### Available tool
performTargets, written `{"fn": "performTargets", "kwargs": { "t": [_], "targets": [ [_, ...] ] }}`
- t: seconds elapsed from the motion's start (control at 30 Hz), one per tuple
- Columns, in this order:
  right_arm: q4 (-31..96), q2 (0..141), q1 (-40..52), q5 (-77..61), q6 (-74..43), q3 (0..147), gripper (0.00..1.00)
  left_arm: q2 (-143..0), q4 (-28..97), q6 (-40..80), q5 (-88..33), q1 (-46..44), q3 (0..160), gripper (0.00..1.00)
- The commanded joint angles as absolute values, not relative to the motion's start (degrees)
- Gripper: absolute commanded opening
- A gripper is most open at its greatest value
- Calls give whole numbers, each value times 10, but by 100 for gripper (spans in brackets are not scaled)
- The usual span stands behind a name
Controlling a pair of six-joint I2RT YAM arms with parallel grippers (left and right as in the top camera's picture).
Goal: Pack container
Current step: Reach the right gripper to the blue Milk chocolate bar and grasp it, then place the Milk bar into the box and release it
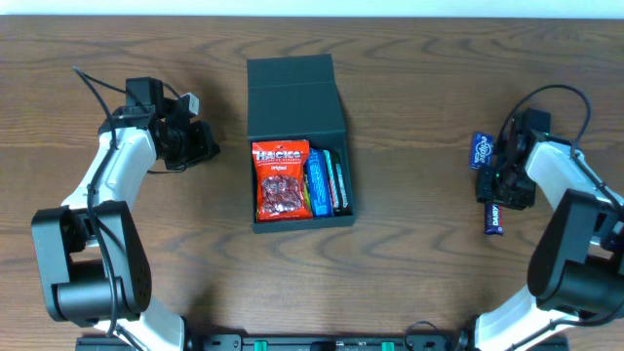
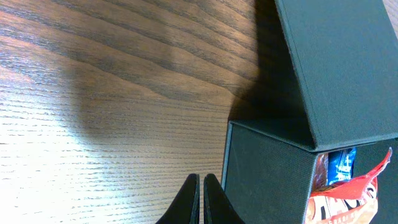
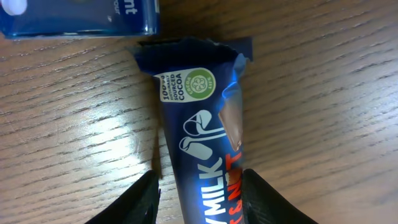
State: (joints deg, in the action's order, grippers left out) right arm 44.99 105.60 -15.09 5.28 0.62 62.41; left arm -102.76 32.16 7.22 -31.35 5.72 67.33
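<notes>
The dark teal container (image 1: 302,222) stands at the table's middle with its flap lid (image 1: 292,97) folded back. Inside lie a red candy bag (image 1: 281,181) and blue bars (image 1: 320,183). A dark blue milk chocolate bar (image 3: 202,124) lies flat on the wood at the right (image 1: 494,218). My right gripper (image 3: 200,186) straddles its middle, open: the right finger touches the wrapper, and a sliver of table shows by the left finger. My left gripper (image 2: 201,186) is shut and empty, just left of the container's wall (image 2: 264,180).
A second blue packet (image 1: 481,150) lies just beyond the chocolate bar, its edge at the top of the right wrist view (image 3: 81,17). Bare wood surrounds the container. Cables trail from both arms.
</notes>
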Motion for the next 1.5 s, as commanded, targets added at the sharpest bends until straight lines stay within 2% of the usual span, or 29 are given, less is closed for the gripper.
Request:
{"fn": "performTargets", "kwargs": {
  "t": [0.0, 0.23, 0.37, 0.67, 0.77, 0.83, 1.0, 1.13, 1.3, 1.47],
  "targets": [
    [445, 1061, -155, 42, 3, 616, 43, -1034, 323, 62, -316, 56, 684, 6],
    [439, 1061, -155, 40, 3, 603, 42, -1034, 323, 62, -316, 56, 684, 6],
    [439, 1061, -155, 39, 3, 602, 26, -1034, 323, 62, -316, 56, 684, 6],
    [440, 1061, -154, 19, -2, 602, 17, -1034, 323, 62, -316, 56, 684, 6],
    [442, 1061, -152, -6, -10, 604, 11, -1034, 323, 62, -316, 56, 684, 6],
    [450, 1061, -149, -26, -26, 611, 2, -1034, 323, 62, -316, 56, 684, 6],
    [505, 1060, -131, -67, -36, 663, 1, -1034, 322, 62, -316, 56, 684, 6],
    [561, 1056, -96, -67, -43, 728, 1, -1034, 322, 62, -316, 56, 684, 6],
    [578, 1041, 3, -67, -54, 828, 1, -1034, 322, 62, -316, 56, 684, 6],
    [549, 1042, 129, -67, -159, 889, 1, -1034, 322, 62, -316, 56, 684, 6]
  ]
}}
